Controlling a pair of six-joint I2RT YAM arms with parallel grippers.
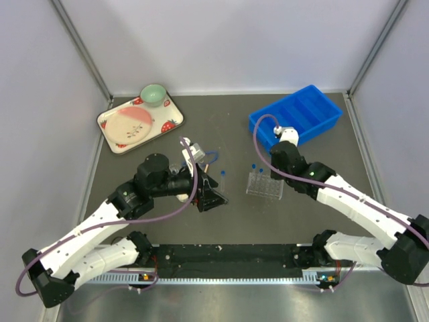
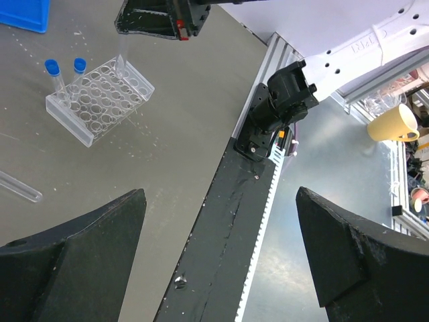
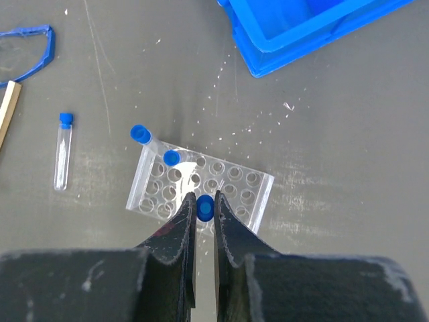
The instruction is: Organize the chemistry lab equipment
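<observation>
A clear tube rack (image 3: 231,184) stands mid-table with two blue-capped tubes (image 3: 172,158) upright in its left end. My right gripper (image 3: 204,201) is shut on a third blue-capped tube (image 3: 205,208) and holds it upright over the rack's near row. In the top view the right gripper (image 1: 267,174) hangs right over the rack (image 1: 265,188). Another capped tube (image 3: 63,151) lies flat on the table left of the rack. My left gripper (image 1: 211,196) is open and empty, left of the rack, its fingers (image 2: 100,235) spread wide. The left wrist view also shows the rack (image 2: 100,90).
A blue compartment bin (image 1: 296,117) sits at the back right. A tray (image 1: 110,137) with a plate and a green cup (image 1: 153,94) sits at the back left. A blue loop (image 3: 27,47) and a wooden stick (image 3: 8,114) lie near the loose tube.
</observation>
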